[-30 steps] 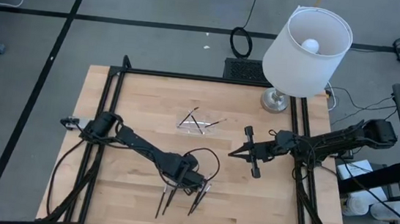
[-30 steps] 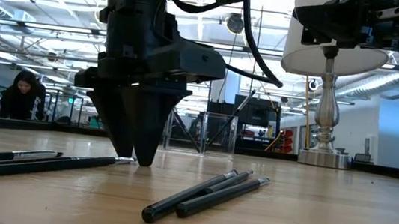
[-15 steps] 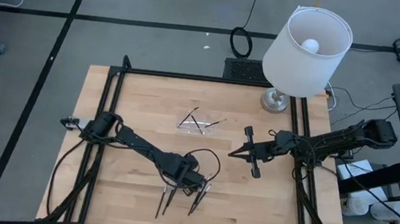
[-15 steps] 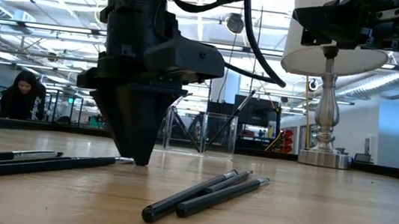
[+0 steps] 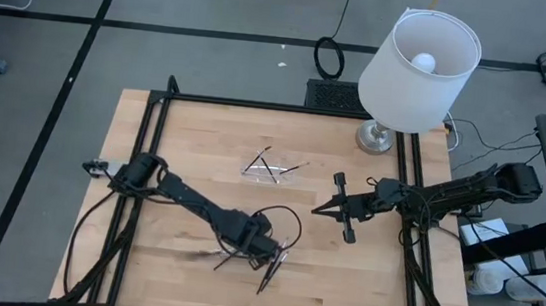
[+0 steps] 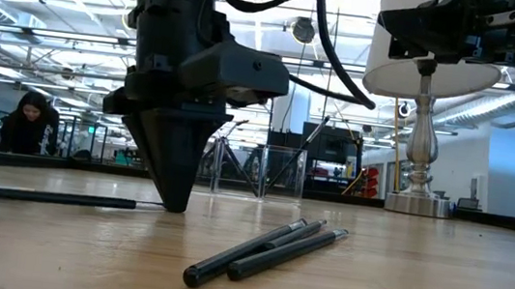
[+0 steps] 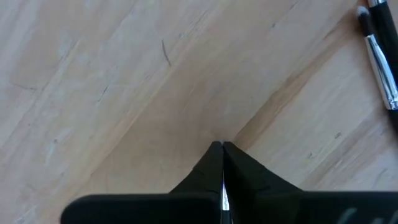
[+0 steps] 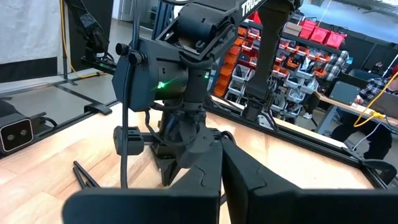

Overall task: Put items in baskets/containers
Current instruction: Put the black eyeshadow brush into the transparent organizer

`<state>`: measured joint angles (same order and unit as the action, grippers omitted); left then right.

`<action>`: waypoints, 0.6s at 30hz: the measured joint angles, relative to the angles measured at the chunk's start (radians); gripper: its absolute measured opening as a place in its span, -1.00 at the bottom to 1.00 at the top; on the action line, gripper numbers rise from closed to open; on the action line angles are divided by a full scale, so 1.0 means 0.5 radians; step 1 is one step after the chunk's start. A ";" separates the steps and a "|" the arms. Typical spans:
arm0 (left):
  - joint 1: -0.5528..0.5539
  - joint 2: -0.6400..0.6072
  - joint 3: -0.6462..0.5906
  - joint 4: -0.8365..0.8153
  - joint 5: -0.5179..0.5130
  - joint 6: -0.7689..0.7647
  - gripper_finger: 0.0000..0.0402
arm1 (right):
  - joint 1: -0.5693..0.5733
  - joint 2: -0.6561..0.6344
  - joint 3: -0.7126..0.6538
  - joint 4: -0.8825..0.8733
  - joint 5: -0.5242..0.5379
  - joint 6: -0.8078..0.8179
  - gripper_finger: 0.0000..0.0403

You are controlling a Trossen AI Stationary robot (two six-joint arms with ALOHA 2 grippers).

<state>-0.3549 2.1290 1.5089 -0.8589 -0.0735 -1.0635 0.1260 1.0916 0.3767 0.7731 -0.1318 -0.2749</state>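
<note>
My left gripper [image 5: 251, 251] points straight down near the table's front, shut, its fingertips [image 6: 173, 205] on the wood. A thin dark stick tool [image 6: 47, 196] lies flat and runs from those fingers toward the table's left. Two more sticks [image 6: 265, 250] lie side by side just right of the gripper; one of them [image 7: 379, 50] shows its metal tip. The clear tray [image 5: 270, 167] sits mid-table farther back with a couple of sticks in it. My right gripper [image 5: 320, 210] hangs shut above the table's right half, empty. My left gripper comes from above, pointing down, and is shut on the stick's light metal tip end [image 6: 147, 206]. A bright sliver [image 7: 223, 190] shows between the two shut fingers. The rest of the stick lies flat on the table, reaching toward the table's left.
A white-shaded lamp [image 5: 421, 55] stands on its metal base [image 5: 375, 136] at the far right corner. A black frame rail [image 5: 156, 112] borders the table. In the low view a person [image 6: 31, 124] sits in the room beyond. Bare wood lies left of the tray.
My left gripper has shut while staying in place. The sticks on its left, which pointed toward the near edge, have swung about their tip ends and now lie along the table toward its left edge. The pair on its right has not moved.
</note>
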 joint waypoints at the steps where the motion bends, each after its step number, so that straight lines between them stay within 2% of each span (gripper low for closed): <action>1: -0.003 0.000 0.000 0.000 -0.011 0.012 -0.96 | -0.001 0.000 0.000 0.000 0.000 0.000 -1.00; 11: -0.026 0.000 0.004 0.000 -0.051 0.056 -0.99 | 0.000 0.001 0.000 0.000 0.000 -0.006 -1.00; 18: -0.046 0.025 0.157 -0.023 -0.180 0.282 -0.99 | 0.000 0.000 0.000 -0.001 0.000 -0.005 -1.00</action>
<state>-0.3779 2.1414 1.5872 -0.8706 -0.1635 -0.9225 0.1261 1.0916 0.3767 0.7728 -0.1318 -0.2775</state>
